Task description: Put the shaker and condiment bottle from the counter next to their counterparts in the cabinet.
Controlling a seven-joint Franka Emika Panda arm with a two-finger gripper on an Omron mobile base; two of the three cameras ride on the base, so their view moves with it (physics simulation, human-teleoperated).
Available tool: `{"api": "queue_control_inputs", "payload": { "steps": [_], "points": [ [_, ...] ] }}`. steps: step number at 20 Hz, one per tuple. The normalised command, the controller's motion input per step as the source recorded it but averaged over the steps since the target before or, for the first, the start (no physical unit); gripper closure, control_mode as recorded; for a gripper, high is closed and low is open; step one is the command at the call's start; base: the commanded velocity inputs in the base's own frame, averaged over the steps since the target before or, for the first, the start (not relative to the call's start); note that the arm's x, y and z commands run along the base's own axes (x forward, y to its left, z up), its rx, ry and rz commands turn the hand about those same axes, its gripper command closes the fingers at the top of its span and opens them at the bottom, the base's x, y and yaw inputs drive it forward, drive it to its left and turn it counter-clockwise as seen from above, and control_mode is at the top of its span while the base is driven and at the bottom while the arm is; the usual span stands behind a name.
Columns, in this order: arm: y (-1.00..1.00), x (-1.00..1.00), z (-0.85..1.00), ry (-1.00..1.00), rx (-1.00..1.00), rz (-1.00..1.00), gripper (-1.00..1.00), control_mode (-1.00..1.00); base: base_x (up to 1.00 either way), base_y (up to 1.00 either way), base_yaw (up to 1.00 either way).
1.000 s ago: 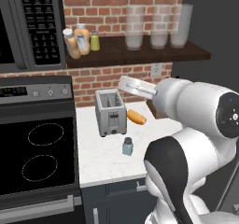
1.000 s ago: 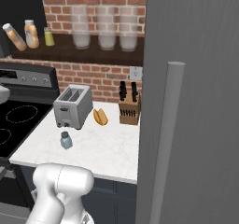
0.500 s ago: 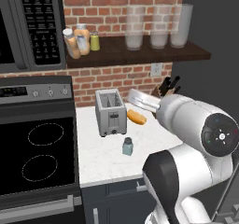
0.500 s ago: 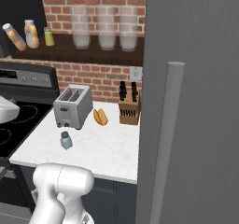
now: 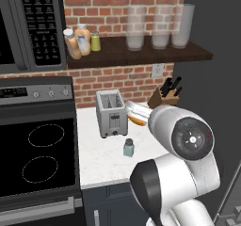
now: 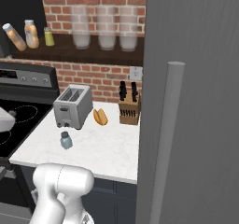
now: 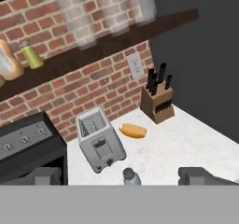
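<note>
Since a second ago we have swung our arm [image 5: 181, 140] lower and further forward in the left base view: its big round joint now sits in front of the counter [image 5: 101, 159], where before it stood higher and to the right. It covers most of the orange roll [image 5: 137, 120] beside the toaster [image 5: 111, 113] and the lower part of the knife block [image 5: 163, 96]. The things on the counter and shelf have not moved.

In the hand view our gripper [image 7: 126, 176] stands wide apart and grasps nothing; the two dark fingertips [image 7: 200, 175] poke up at either side, with the shaker [image 7: 131, 176] between them further off, on the counter in front of the toaster. Only the shaker's cap and shoulders show there, the rest hidden behind the grey gripper body. The right base view shows it whole, pale blue-grey, standing upright on the white counter just before the toaster.

The slim orange bottle [image 5: 71, 44] leans tilted on the dark wooden shelf [image 5: 141, 55], touching or just beside the wider orange bottle [image 5: 83, 39]; we cannot tell which. The yellow-green shaker [image 5: 96, 42] stands just right of them. Three cloudy glass jars [image 5: 135, 27] stand further along, their contents too hazy to make out. The microwave [image 5: 28, 27] is cut off at the left edge.
</note>
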Motion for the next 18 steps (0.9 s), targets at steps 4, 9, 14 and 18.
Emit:
{"api": "queue_control_inputs", "payload": {
  "steps": [4,9,14,18],
  "points": [
    [0.0,0.0,-0.53,-0.07,0.0,-0.13,-1.0,-1.0,0.0,0.0,0.0],
    [-0.09,0.13,-0.74,-0.08,0.0,-0.04,-1.0,-1.0,0.0,0.0,0.0],
    [-0.1,0.45,-0.6,-0.04,0.0,0.0,-1.0,-1.0,0.0,0.0,0.0],
    [-0.12,0.56,-0.54,-0.03,0.0,0.0,-1.0,-1.0,0.0,0.0,0.0]
  ]
}}
